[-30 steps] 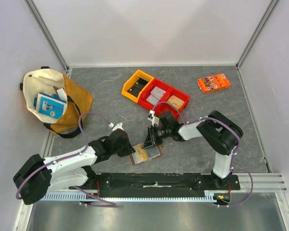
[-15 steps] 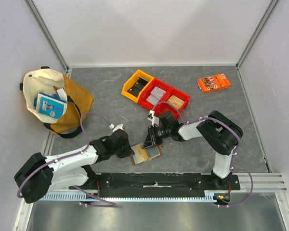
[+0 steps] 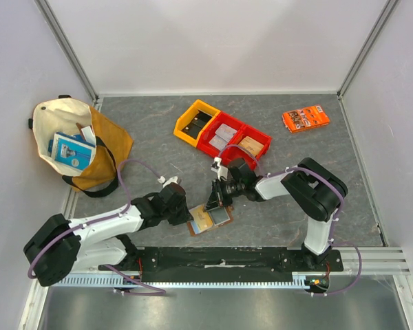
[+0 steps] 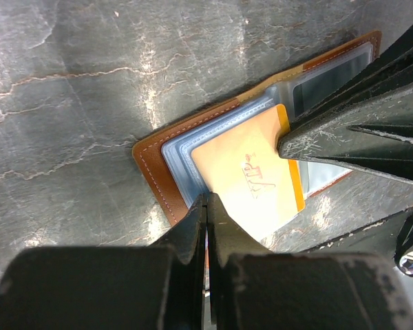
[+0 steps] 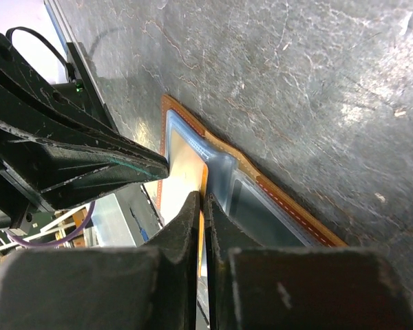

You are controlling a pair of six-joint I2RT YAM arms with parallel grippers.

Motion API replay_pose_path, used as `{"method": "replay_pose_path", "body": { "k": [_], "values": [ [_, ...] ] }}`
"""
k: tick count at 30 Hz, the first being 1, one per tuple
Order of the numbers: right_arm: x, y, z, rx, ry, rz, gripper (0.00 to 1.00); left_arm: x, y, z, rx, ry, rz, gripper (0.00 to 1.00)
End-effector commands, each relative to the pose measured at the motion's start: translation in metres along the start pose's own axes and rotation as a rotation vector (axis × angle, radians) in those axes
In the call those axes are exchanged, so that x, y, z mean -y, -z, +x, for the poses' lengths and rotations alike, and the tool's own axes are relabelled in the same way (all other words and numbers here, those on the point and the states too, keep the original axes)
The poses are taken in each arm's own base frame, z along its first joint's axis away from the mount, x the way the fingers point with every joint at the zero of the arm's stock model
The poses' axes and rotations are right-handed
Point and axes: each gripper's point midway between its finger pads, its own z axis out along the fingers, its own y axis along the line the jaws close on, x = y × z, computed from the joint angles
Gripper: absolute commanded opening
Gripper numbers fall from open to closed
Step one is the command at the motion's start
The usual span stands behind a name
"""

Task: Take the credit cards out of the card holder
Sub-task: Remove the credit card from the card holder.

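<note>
The fingers of both arms meet at the card holder (image 3: 220,217), which lies open on the grey table (image 3: 151,130) just ahead of the arm bases, between the two arms. In the top view the left gripper (image 3: 184,212) is at the holder's left end and the right gripper (image 3: 215,201) at its far edge. An orange-gold card (image 3: 202,221) shows on the holder's left half. Further back are a row of orange and red bins (image 3: 222,134), an orange packet (image 3: 306,118) near the right wall and a cloth bag (image 3: 76,137) at the left.

In the left wrist view, the left fingers (image 4: 191,223) are pressed together with no gap, their tips on the near edge of the holder at the card's corner. Whether they pinch anything cannot be told. The card (image 4: 248,179) sticks partly out of a clear sleeve (image 4: 175,148), and the right gripper's tip touches its far right corner.

In the right wrist view, the right fingers (image 5: 184,230) are closed to a thin slit with the card's orange edge caught in it. The left gripper's tip (image 5: 158,163) rests at the card's opposite side.
</note>
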Motion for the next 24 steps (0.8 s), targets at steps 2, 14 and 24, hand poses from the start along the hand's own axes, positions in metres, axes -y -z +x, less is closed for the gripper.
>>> {"method": "replay_pose_path", "body": {
  "k": [2,14,24],
  "values": [
    [-0.012,0.006,-0.005,-0.002,0.029,-0.053,0.06,-0.019,-0.005,0.007,-0.029,-0.019,-0.088,0.02],
    [0.005,0.022,-0.002,-0.006,-0.012,-0.057,0.13,-0.019,-0.008,0.007,-0.027,-0.023,-0.082,0.02],
    [0.004,0.020,-0.003,0.003,-0.023,-0.074,0.17,0.004,0.000,-0.001,0.008,-0.015,0.027,0.02]
  ]
}}
